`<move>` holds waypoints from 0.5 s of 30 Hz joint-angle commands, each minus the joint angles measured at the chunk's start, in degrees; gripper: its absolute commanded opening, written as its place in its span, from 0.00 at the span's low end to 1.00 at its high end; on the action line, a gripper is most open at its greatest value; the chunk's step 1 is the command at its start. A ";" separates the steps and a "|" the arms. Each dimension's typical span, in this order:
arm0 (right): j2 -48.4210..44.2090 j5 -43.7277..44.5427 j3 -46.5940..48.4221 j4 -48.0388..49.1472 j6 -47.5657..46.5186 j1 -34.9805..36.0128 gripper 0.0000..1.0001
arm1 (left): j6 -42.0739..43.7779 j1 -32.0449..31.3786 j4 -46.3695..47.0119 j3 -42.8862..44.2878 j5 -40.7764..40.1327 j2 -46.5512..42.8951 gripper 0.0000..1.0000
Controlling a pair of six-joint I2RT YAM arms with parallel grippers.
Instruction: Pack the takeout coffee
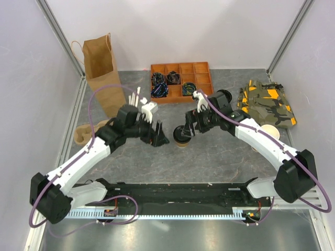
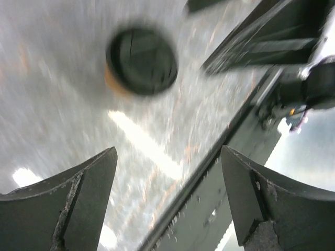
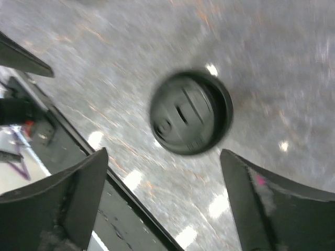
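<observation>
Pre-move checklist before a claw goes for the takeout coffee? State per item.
1. Lid seated on the takeout coffee: ok.
2. Takeout coffee upright, free of both claws: ok.
3. Left claw open, nothing between its fingers: ok.
4. Right claw open, nothing between its fingers: ok.
5. Paper bag standing at back left: ok. Whether its mouth is open: cannot tell.
6. Wrist views sharp: not ok, both blurred.
</observation>
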 commanded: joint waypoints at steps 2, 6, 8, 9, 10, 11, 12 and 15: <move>-3.70 6.81 -6.34 0.27 -2.75 4.00 0.98 | -7.66 0.10 9.78 -12.24 1.62 -5.02 0.88; -2.91 10.69 -9.16 2.12 -1.79 5.86 0.98 | -11.00 0.10 16.28 -18.46 3.46 -4.76 0.87; -2.39 9.90 -10.74 4.13 -1.61 5.95 0.98 | -12.06 0.10 23.46 -21.37 4.17 -4.67 0.86; -2.30 9.64 -11.36 5.02 -1.44 5.95 0.98 | -12.67 0.10 26.64 -23.48 3.65 -4.15 0.84; -2.12 9.11 -11.80 5.81 -1.26 5.95 0.98 | -13.72 0.10 28.41 -23.93 3.99 -3.36 0.83; -1.42 8.93 -12.41 6.95 -0.82 5.95 0.98 | -14.08 0.01 29.99 -23.94 4.69 -0.57 0.82; -0.89 8.93 -12.68 7.48 -0.56 5.95 0.98 | -15.56 0.01 31.23 -23.24 5.22 0.85 0.79; 1.48 8.32 -12.51 8.98 0.50 5.95 0.98 | -19.86 0.10 37.53 -22.62 7.68 6.21 0.68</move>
